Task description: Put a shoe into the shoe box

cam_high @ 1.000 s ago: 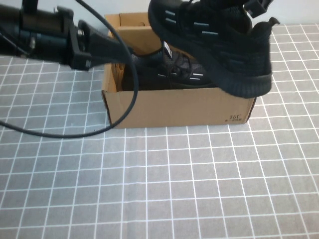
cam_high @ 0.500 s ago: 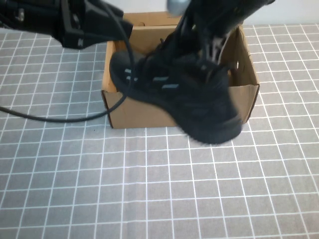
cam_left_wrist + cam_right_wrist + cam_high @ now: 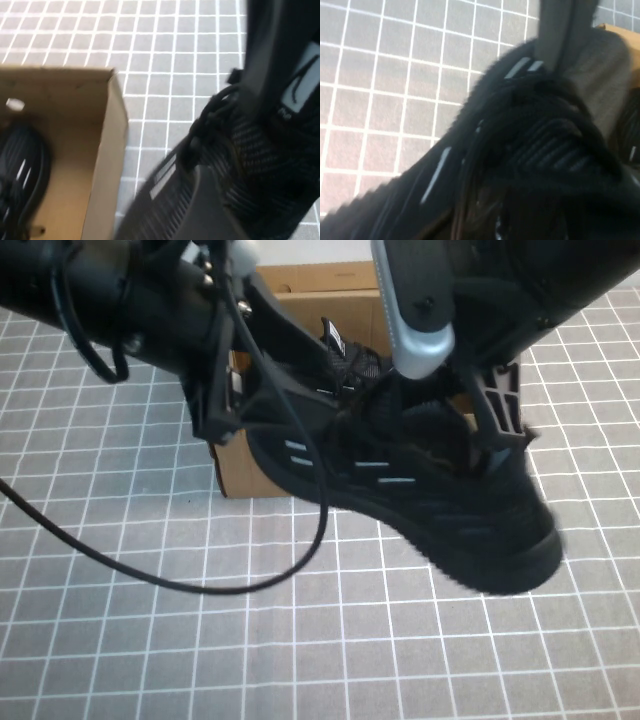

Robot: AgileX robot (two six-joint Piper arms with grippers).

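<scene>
While the shoe box (image 3: 262, 472) contains one black sneaker (image 3: 20, 170), my right gripper (image 3: 495, 425) clamps the shoe (image 3: 420, 500), tilted over its front wall. My left gripper (image 3: 225, 390) hovers at the box's left end; it is partly open.

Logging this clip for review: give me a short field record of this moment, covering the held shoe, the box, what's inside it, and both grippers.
held shoe: black sneaker in the air, in front of the box's front wall, mostly outside it
shoe box: brown cardboard box, open, on the gridded table
box contents: another black shoe lies inside
right gripper: above the held shoe, shut on it
left gripper: at the box's left end, by the held shoe; partly open
task status: held shoe not yet in the box
</scene>
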